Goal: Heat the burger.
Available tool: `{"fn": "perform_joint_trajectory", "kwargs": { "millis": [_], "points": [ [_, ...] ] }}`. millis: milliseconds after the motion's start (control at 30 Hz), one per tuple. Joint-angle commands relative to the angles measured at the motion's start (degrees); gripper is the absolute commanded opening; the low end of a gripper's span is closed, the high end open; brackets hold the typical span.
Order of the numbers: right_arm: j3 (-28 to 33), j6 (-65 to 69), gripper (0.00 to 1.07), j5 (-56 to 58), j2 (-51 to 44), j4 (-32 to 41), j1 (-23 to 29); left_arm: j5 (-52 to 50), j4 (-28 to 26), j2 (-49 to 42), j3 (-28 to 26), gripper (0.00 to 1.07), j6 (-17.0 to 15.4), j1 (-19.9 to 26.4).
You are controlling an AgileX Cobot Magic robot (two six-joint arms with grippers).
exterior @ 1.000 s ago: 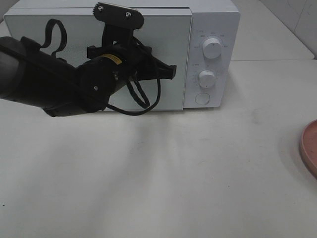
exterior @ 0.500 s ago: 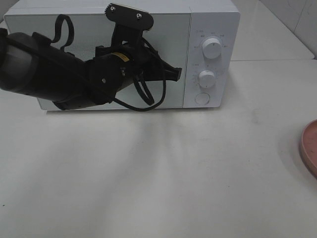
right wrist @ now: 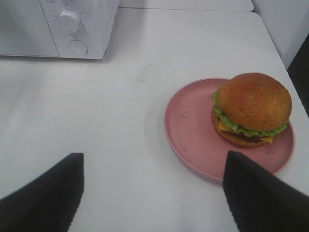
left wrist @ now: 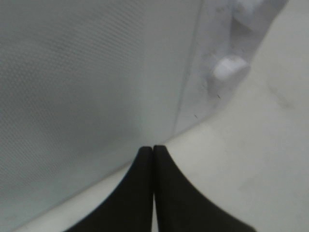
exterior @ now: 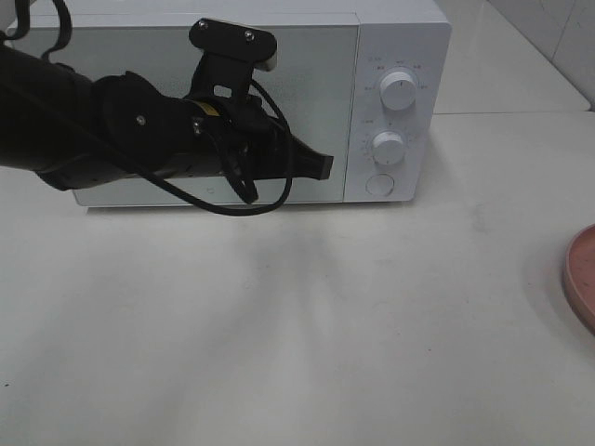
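burger (right wrist: 252,107) on pink plate (right wrist: 190,130) | tool (right wrist: 152,191) spread wide | microwave (right wrist: 72,26) beyond

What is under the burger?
The burger sits on a flat pink plate, toward one side of it, and the plate rests on the white table. The part of the plate beneath the bun is covered, so nothing can be told about that spot.

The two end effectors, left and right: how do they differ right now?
The left end effector has its fingers pressed together, while the right end effector has its fingers spread wide apart. The left one sits close in front of the microwave door, near the door's edge beside the control panel; the right one hangs over the table facing the burger on its pink plate. Both are black and hold nothing.
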Motion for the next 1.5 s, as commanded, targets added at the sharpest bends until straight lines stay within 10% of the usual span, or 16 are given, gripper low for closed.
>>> {"fn": "perform_joint_trajectory", "kwargs": {
  "millis": [33, 67, 133, 167, 533, 700, 1500],
  "points": [
    [0.23, -0.06, 0.76, -0.29, -1.55, 0.17, -0.4, 11.12, -0.11, -2.29, 0.23, 0.2, 0.17, -0.23],
    [0.23, -0.06, 0.76, -0.29, -1.55, 0.17, -0.4, 16.9, 0.17, -3.04, 0.23, 0.52, 0.17, -0.17],
    [0.23, -0.06, 0.76, -0.29, -1.55, 0.17, -0.4, 18.68, 0.17, -3.38, 0.23, 0.67, -0.17, -0.17],
    [0.23, -0.11, 0.76, -0.29, -1.55, 0.17, -0.4, 21.77, 0.17, -3.9, 0.11, 1.03, -1.03, -0.17],
    [0.23, -0.06, 0.76, -0.29, -1.55, 0.17, -0.4, 39.65, 8.19, -9.51, 0.11, 0.98, -1.78, 0.06],
    [0.23, 0.0, 0.76, -0.29, -1.55, 0.17, -0.4, 47.44, 10.37, -11.86, 0.11, 0.98, -7.05, 1.72],
    [0.23, 0.0, 0.76, -0.29, -1.55, 0.17, -0.4, 76.72, 22.29, -30.94, 0.46, 0.98, -19.65, 35.64]
  ]
}}
